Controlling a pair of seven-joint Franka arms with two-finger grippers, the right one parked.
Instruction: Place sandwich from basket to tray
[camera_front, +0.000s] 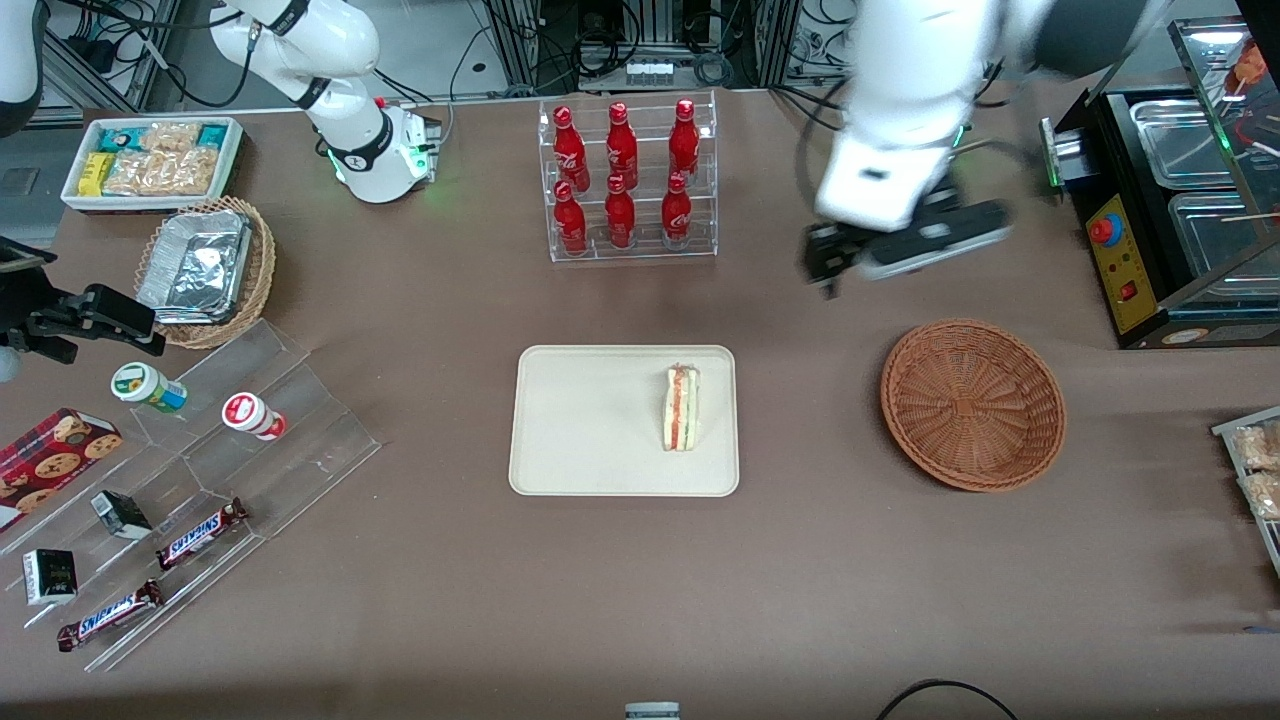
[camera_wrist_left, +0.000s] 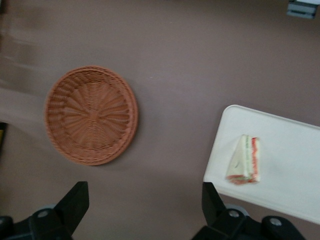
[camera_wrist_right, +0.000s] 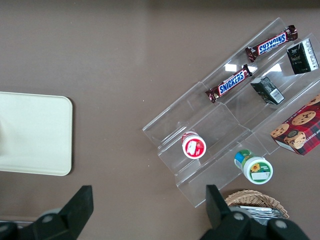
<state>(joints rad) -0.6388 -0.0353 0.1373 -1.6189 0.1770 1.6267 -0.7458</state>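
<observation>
the sandwich (camera_front: 682, 408) lies on the tray (camera_front: 580, 420), basket (camera_front: 972, 403) empty; the open, raised gripper (camera_front: 905, 250) risks little beyond snagging wicker.

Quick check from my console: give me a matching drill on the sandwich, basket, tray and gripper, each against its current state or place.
Things:
1. sandwich
2. basket
3. tray
4. gripper

States:
A. empty, toward the working arm's end of the table
B. open, raised above the table, holding nothing
C. lying on the tray
D. flat on the table, nearer the front camera than the bottle rack

Pairs: 1-C, 2-A, 3-D, 4-B
</observation>
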